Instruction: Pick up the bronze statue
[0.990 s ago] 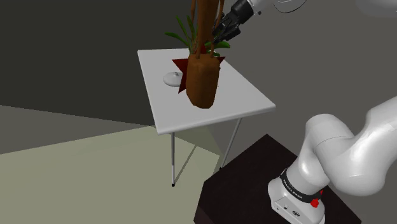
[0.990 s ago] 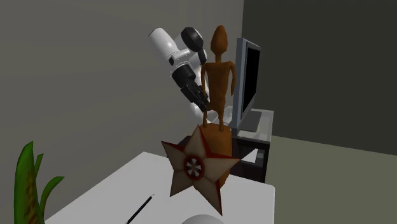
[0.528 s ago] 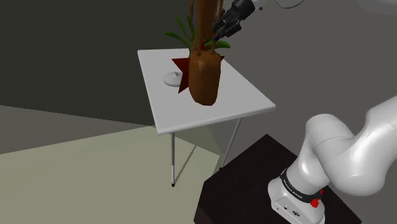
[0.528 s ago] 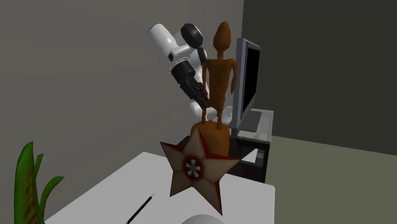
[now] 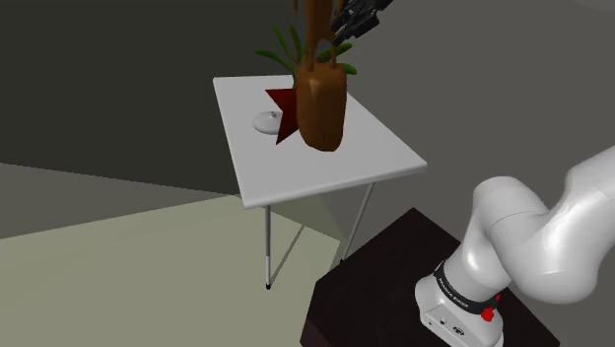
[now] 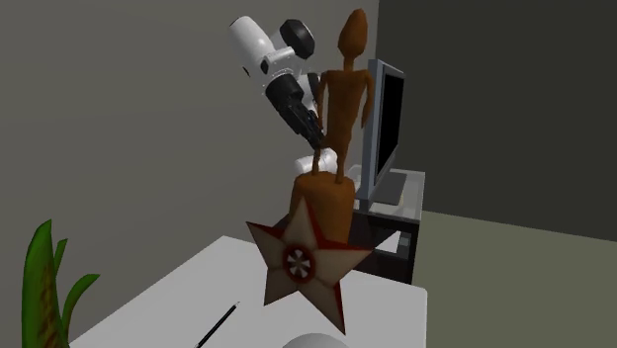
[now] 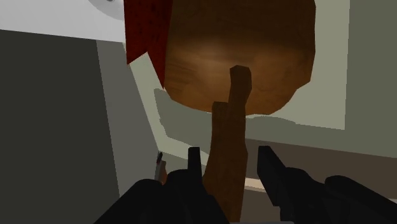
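1. One brown statue [image 5: 322, 104], a thin standing figure on a fat rounded base, and it is hanging in the air above the white table [image 5: 389, 158]!
2. The gripper [image 5: 342, 30] is clamped on one of the figure's thin legs, just above the base. In the wrist view the black fingers [image 7: 195, 164] stand either side of that leg (the base swells out beyond them).
3. Against a second ago, the lift is plain. In the shoulder view the base's lower end sat further down the table top, and now it shows higher up.
4. In the second exterior view the figure's head was about level with the top of the monitor [image 6: 388, 109]. Now it pokes up close to the picture's top edge.
5. In that same view the top of the base has climbed well above the upper point of the red star [image 6: 302, 259], where before it was barely over it.
6. The gripper has gone up with its load, and in the shoulder view it is now cut by the top edge.
7. Everything else has stayed put. The star stands in front of the base in the second exterior view, and the white dome [image 5: 267, 122] is just beside the star on the shoulder view's left. The green plant [image 5: 281, 51] is past the table's far edge, and the black pen [image 6: 220, 323] lies on the table.
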Robot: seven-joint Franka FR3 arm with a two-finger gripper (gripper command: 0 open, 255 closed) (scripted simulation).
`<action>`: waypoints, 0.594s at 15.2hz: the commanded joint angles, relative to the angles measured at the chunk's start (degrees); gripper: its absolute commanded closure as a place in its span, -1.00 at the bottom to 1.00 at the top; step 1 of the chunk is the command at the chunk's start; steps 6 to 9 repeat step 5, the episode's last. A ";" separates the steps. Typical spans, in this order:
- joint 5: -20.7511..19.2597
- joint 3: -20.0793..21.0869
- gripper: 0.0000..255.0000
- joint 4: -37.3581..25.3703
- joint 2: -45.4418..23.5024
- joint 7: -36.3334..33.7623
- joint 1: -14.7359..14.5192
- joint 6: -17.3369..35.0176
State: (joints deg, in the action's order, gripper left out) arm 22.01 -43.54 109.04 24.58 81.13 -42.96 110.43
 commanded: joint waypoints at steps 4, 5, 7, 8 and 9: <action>0.04 0.00 1.00 -3.57 -0.57 -1.34 -0.38 -2.51; 0.04 -0.01 1.00 -3.58 -0.58 -1.34 -0.39 -2.51; 0.04 -0.01 1.00 -3.58 -0.58 -1.34 -0.39 -2.51; 0.04 -0.01 1.00 -3.58 -0.58 -1.34 -0.39 -2.51; 0.04 -0.01 1.00 -3.58 -0.58 -1.34 -0.39 -2.51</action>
